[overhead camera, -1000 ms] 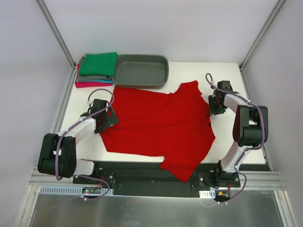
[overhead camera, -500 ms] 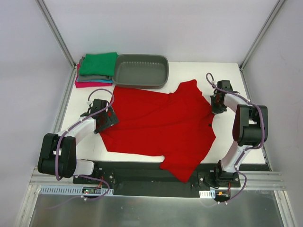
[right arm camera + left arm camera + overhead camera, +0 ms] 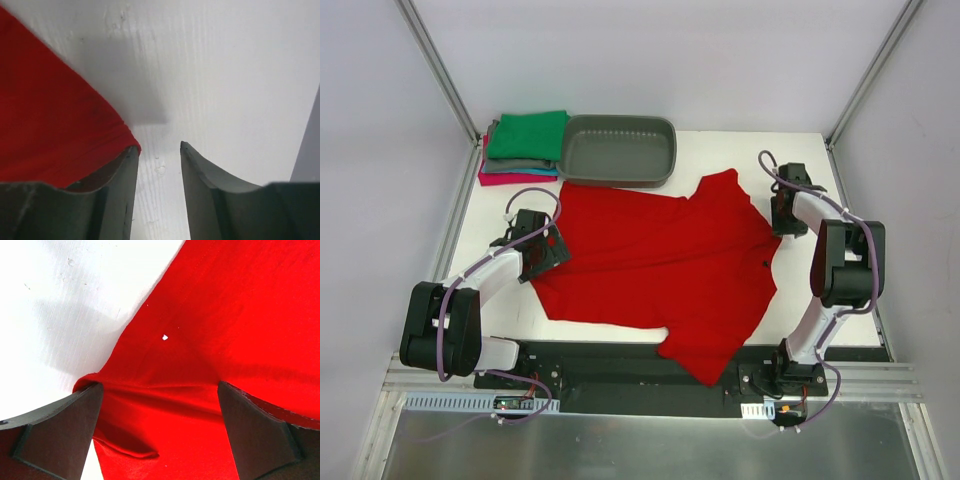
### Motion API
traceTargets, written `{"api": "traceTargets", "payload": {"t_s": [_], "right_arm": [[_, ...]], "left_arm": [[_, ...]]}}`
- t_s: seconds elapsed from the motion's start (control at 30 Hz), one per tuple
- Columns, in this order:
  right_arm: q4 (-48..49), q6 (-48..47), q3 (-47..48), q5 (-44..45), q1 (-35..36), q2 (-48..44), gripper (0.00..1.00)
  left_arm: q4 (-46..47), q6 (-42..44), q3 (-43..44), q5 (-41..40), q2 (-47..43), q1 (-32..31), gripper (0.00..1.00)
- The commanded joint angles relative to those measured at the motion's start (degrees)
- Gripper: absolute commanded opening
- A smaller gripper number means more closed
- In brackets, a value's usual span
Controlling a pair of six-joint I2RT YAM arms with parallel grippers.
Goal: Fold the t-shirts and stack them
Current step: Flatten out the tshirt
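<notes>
Left gripper (image 3: 160,390) stands wide apart, straddling a raised pucker at the edge of the red t-shirt (image 3: 650,265). Right gripper (image 3: 159,147) is parted and empty over bare table (image 3: 225,75), with the shirt's hem just outside its jaws. This looks like the flattening step, with folding not yet begun. Next, each must close on a cloth edge, the right shifting onto the hem first.

Overhead, two close wrist views; common t-shirt (image 3: 650,265)
</notes>
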Motion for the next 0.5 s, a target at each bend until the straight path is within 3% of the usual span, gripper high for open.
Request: {"api": "traceTargets", "payload": {"t_s": [0.0,0.1,0.23,0.47], "right_arm": [[-5.1,1.1,2.0,5.8,0.8,-2.5,0.50],[-5.9,4.8,0.3,5.1,3.3,-9.3,0.66],[-6.8,10.7,-3.6,-5.9,4.2,-20.5,0.97],[-5.1,17.9,-10.7,-31.6,4.3,-33.1,0.96]], "left_arm": [[-3.7,0.0,-2.8,4.2,2.6,-0.1,0.99],[-3.8,0.0,-3.1,6.1,0.3,-0.2,0.99],[-1.8,-0.2,-3.6,13.4,-4.5,-0.4,0.99],[-1.7,-3.0,-3.2,17.4,-17.1,-0.5,0.99]]}}
